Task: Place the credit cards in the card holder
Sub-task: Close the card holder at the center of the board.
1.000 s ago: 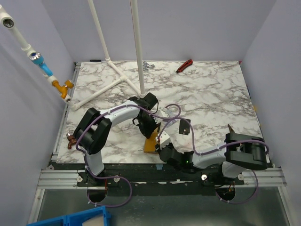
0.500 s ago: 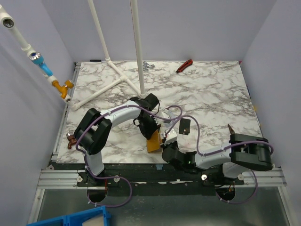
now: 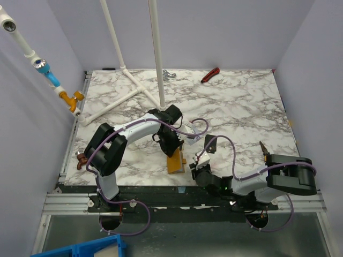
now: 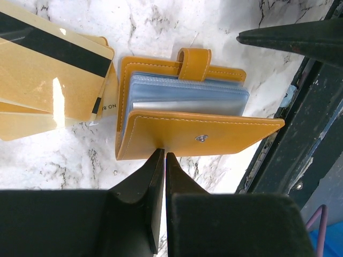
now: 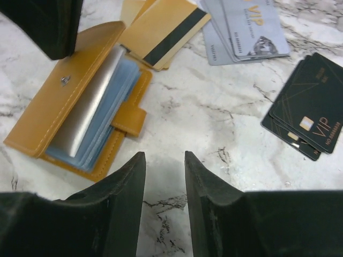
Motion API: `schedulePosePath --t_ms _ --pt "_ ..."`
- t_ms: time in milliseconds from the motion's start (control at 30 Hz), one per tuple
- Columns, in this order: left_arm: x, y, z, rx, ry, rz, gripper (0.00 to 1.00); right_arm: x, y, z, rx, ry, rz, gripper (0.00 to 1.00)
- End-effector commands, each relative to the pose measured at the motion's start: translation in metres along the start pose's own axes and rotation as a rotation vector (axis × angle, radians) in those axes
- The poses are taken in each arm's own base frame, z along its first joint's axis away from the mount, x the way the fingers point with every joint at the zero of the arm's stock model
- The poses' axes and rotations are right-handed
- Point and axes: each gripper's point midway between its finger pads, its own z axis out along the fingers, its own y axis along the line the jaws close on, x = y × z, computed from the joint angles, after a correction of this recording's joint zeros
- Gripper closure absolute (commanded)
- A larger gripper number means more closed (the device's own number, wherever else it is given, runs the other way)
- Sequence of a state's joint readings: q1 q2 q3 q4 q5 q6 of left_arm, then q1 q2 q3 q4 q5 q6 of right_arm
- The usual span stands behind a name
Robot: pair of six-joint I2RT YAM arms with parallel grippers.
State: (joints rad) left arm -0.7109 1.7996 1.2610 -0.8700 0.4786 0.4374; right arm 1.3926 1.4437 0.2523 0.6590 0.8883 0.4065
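Observation:
The tan leather card holder (image 4: pixel 187 120) lies half open near the table's front edge, its clear sleeves showing; it also shows in the top view (image 3: pixel 176 163) and the right wrist view (image 5: pixel 69 101). My left gripper (image 4: pixel 163 154) is shut, its tips pinching the edge of the holder's raised cover. Gold-tan credit cards (image 4: pixel 51 69) with a dark stripe lie fanned beside the holder, also in the right wrist view (image 5: pixel 163 29). Pale grey-blue cards (image 5: pixel 249 24) lie beyond them. My right gripper (image 5: pixel 164 160) is open and empty over bare marble, just right of the holder's strap (image 5: pixel 128 118).
Black VIP cards (image 5: pixel 311 110) lie stacked to the right. The dark table-edge rail (image 4: pixel 300 139) runs close beside the holder. A white pipe stand (image 3: pixel 134 88), a red-handled tool (image 3: pixel 210 74) and a metal clip (image 3: pixel 170 74) are at the back.
My right gripper has drawn back to the right, away from the holder, and is now open and empty. The left gripper stays at the holder's cover.

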Motion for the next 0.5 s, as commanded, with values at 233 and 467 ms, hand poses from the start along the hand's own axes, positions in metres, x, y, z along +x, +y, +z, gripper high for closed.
schedulePosePath --t_ms 233,467 --pt "0.001 0.008 -0.001 -0.032 0.0 0.02 0.93 -0.004 0.034 0.007 -0.189 -0.058 -0.217 0.58" --pt "0.001 0.01 0.001 -0.025 -0.002 0.024 0.92 -0.005 0.03 0.021 -0.112 -0.102 -0.327 0.58"
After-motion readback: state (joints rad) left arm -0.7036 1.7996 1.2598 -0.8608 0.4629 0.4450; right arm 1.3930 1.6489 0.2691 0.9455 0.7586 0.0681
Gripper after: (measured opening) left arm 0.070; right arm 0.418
